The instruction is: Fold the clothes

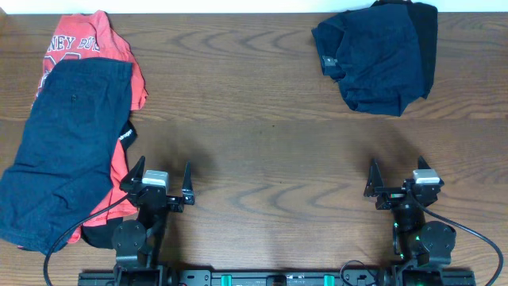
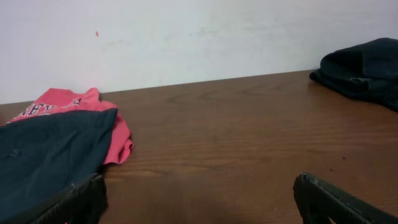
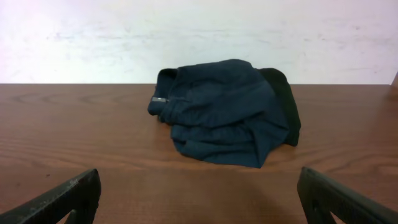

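A crumpled navy garment point(image 1: 373, 59) lies at the table's far right, over a black garment point(image 1: 425, 32); both show in the right wrist view point(image 3: 224, 115). A red printed shirt point(image 1: 87, 40) lies at the far left, partly covered by spread navy shorts point(image 1: 67, 143); both show in the left wrist view point(image 2: 50, 149). A black garment edge point(image 1: 127, 135) peeks out beside the shorts. My left gripper point(image 1: 161, 184) is open and empty near the front edge, next to the shorts. My right gripper point(image 1: 393, 184) is open and empty at the front right.
The brown wooden table point(image 1: 254, 143) runs between the two piles. A white wall point(image 2: 186, 37) stands behind the table's far edge. Cables hang from both arm bases at the front edge.
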